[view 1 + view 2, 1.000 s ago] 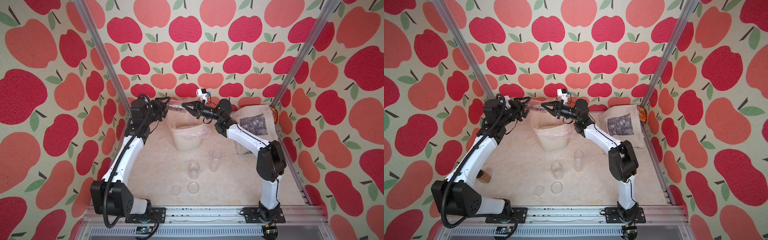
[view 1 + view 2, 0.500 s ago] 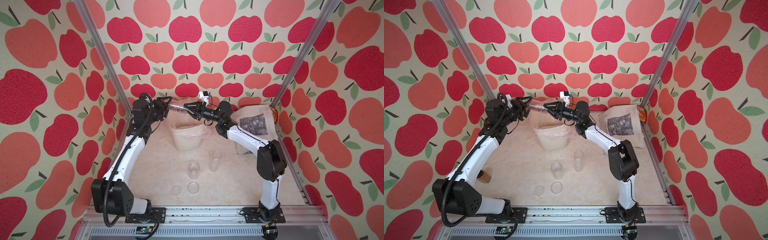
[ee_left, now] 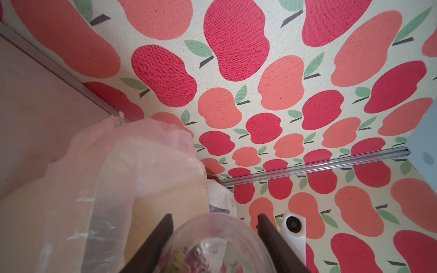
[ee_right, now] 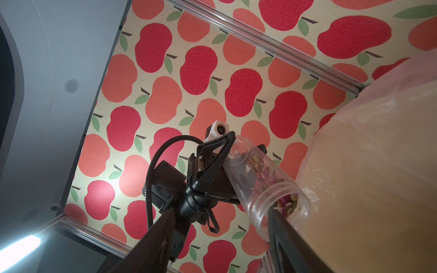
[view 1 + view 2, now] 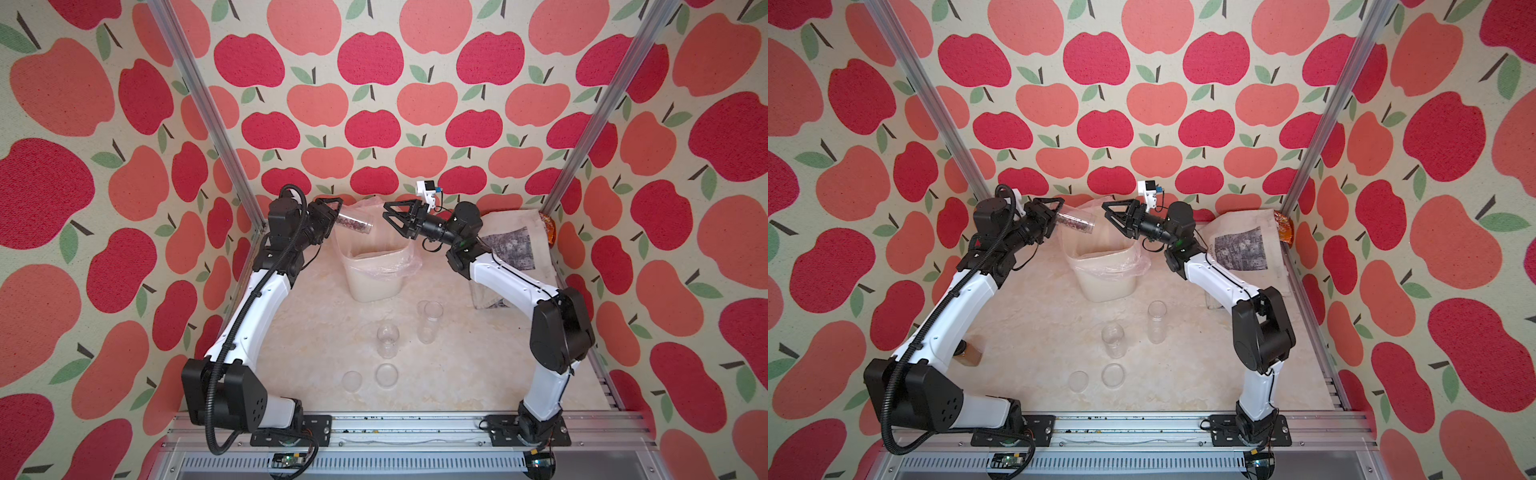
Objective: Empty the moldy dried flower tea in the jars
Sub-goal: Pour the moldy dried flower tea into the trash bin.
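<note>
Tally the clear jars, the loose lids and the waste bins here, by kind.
Clear plastic cylindrical jars: 3 (one held over the bin, two standing)
Round clear loose lids: 2
Cream waste bin with plastic liner: 1
Total: 6

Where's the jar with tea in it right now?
In both top views, the jar sits tilted in the left gripper at the back of the table, its mouth over the cream bin, facing the open right gripper.

Cream bin (image 5: 374,284) with a crinkly plastic liner (image 5: 411,266) sits just below the right gripper (image 5: 385,210); printed cloth bag (image 5: 511,245) slumps off to its right.
</note>
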`<move>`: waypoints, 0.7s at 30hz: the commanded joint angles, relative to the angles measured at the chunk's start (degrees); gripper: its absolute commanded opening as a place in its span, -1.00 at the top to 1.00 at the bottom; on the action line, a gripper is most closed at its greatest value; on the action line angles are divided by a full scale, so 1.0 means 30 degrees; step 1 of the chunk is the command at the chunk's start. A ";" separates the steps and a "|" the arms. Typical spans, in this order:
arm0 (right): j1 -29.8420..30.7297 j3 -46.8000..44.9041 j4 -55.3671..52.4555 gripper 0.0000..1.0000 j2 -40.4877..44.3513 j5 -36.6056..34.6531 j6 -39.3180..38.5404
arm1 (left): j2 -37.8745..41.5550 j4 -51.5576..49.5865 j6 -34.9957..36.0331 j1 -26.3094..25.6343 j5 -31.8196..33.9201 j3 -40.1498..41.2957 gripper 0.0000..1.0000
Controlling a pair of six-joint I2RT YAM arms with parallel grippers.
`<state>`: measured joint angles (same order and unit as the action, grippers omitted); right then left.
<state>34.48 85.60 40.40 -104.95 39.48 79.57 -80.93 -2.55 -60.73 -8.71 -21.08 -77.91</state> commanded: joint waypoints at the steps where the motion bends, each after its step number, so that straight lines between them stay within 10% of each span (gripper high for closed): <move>1: -0.0155 -0.0571 -0.1489 -0.39 0.1487 -0.0007 -0.1996 | -0.0172 -0.2157 0.3330 -0.0664 0.1633 -0.1675 1.00; 21: -0.1107 -0.3651 -1.2119 -0.81 0.7595 -0.1399 -1.1087 | -0.3795 -0.9449 1.5506 -0.5359 1.1318 -0.7423 1.00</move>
<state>31.57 75.61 11.70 -85.34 37.06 53.54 -91.48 -27.20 -22.06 -23.55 5.67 -96.97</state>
